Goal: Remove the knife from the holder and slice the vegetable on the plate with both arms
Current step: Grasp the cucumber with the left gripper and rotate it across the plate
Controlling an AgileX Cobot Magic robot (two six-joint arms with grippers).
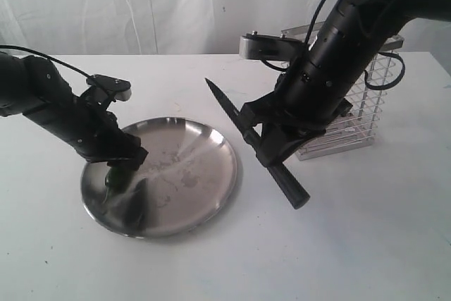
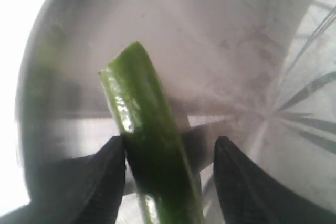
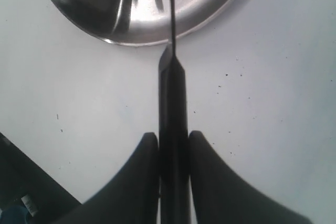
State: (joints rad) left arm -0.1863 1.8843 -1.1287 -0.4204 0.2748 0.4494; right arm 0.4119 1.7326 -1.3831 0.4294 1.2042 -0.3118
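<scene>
The green chili pepper (image 2: 144,114) lies on the steel plate (image 1: 204,167), between the fingers of my left gripper (image 2: 170,141). One finger (image 2: 102,182) touches it; the other stands apart with a gap, so this gripper is open. In the exterior view the left gripper (image 1: 121,173) reaches down onto the plate's left part and mostly hides the pepper. My right gripper (image 1: 271,149) is shut on the handle of the black knife (image 1: 232,114), held in the air right of the plate, tip pointing up and to the left. The right wrist view shows the knife (image 3: 173,103) clamped, with the blade over the plate's rim (image 3: 105,22).
The chrome wire holder (image 1: 363,114) stands on the white table (image 1: 352,244) at the right, behind the right arm. A white cloth backdrop hangs behind the table. The left arm's cable runs off to the left.
</scene>
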